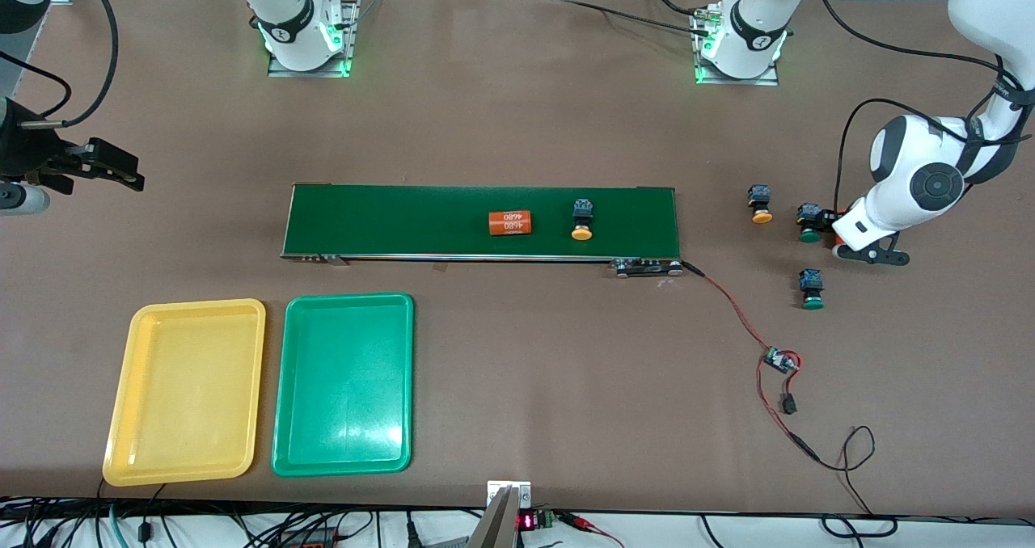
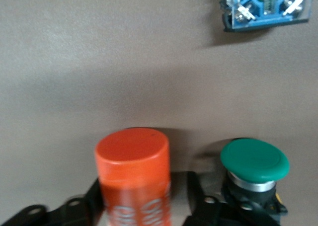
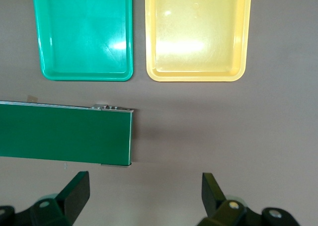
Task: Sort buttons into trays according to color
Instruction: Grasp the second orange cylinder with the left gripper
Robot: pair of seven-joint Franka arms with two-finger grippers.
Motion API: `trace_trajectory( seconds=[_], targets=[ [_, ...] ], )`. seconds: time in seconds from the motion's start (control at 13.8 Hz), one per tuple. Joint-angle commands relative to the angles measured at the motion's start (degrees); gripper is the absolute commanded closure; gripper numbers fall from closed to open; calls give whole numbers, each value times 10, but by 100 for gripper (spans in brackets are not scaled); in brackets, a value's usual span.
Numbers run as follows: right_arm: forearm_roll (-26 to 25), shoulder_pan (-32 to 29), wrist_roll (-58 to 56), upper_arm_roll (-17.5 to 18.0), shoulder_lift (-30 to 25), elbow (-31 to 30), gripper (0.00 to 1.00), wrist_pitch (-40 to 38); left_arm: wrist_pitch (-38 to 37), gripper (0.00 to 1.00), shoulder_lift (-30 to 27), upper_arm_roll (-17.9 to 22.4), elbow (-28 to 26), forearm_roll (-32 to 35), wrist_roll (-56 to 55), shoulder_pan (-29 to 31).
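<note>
A: Left tool (image 2: 136,206)?
B: Down at the left arm's end of the bench (image 1: 517,128), fingers either side of an orange cylinder (image 2: 134,179). They're not pinching it yet. One green button (image 1: 809,223) sits just beside the tool.

A: Other buttons?
B: Second green button (image 1: 812,289) is nearer the front camera. One orange button (image 1: 760,204) is on the bench beside the first green one, toward the belt. Another orange button (image 1: 582,219) lies on the conveyor belt (image 1: 404,221), next to a second orange cylinder (image 1: 510,223).

A: Right tool (image 3: 144,196)?
B: Waiting with fingers spread wide, up over the right arm's end of the bench.

A: Trays?
B: Yellow tray (image 1: 129,378) and green tray (image 1: 285,386) are side by side, nearer the front camera than the belt.
</note>
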Motion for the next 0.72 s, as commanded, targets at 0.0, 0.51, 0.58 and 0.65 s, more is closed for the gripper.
trace_trajectory(
  seconds=[0.0,0.51,0.58,0.65],
  targets=[
    [-8,0,2,2,-7,-2,0,-2,2,82,-32,9,-6,-3,39,-7],
    [-8,0,2,2,-7,-3,0,-4,-152,80,-94,-101,57,-5,42,-37],
    [-8,0,3,2,-6,-3,0,-3,-152,78,-92,-125,57,-5,42,-55],
    [-8,1,2,2,-6,-3,0,-3,-152,75,-90,-146,58,-6,41,-68]
  ],
)
